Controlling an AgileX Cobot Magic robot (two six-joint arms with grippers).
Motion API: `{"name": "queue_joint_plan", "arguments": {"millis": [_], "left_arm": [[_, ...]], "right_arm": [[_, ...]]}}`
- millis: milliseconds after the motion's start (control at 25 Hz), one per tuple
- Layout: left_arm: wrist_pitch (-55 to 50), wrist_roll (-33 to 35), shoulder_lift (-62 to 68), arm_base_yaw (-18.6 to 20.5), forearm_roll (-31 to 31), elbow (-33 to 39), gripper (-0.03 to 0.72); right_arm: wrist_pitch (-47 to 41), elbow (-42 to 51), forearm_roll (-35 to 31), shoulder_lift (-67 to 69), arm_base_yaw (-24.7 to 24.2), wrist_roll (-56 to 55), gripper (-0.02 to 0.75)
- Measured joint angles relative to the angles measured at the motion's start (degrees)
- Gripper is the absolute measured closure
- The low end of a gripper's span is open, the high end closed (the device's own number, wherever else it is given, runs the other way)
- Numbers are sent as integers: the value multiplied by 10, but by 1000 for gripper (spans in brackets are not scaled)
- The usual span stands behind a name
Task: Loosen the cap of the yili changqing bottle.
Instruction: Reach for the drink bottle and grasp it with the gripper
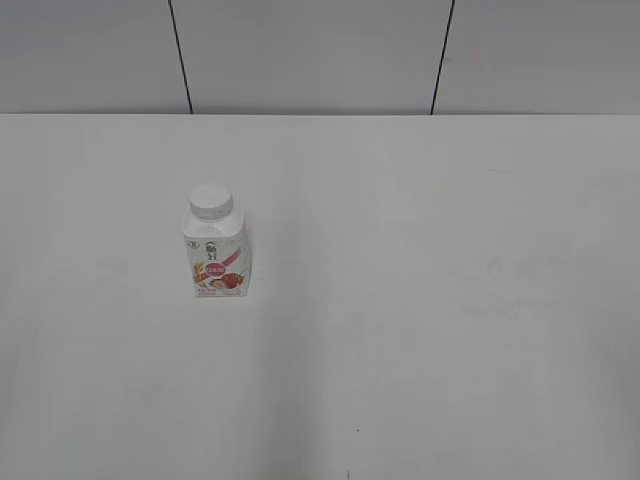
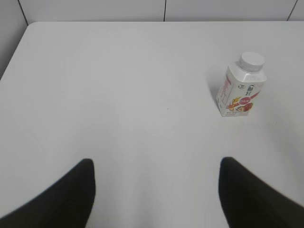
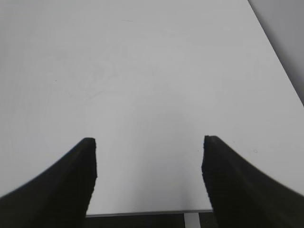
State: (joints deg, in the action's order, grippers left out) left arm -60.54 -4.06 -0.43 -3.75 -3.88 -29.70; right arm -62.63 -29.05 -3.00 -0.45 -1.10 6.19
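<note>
The yili changqing bottle (image 1: 218, 262) stands upright on the white table, left of centre, with its pink-red strawberry label facing the exterior camera. Its white cap (image 1: 212, 200) sits on the neck. In the left wrist view the bottle (image 2: 239, 92) and cap (image 2: 251, 60) are far ahead and to the right of my left gripper (image 2: 156, 164), which is open and empty. My right gripper (image 3: 149, 142) is open and empty over the table near its front edge; the bottle is out of that view. Neither gripper shows in the exterior view.
The white table (image 1: 420, 300) runs back to a grey panelled wall (image 1: 310, 55). Its left edge and rounded far corner show in the left wrist view (image 2: 21, 38). Its front edge (image 3: 147, 212) and right edge (image 3: 280, 61) show in the right wrist view.
</note>
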Motion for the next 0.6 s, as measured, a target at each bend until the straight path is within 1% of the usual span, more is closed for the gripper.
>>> {"name": "queue_joint_plan", "arguments": {"millis": [600], "left_arm": [[0,0,0,0,0,0,189]], "right_arm": [[0,0,0,0,0,0,192]]}}
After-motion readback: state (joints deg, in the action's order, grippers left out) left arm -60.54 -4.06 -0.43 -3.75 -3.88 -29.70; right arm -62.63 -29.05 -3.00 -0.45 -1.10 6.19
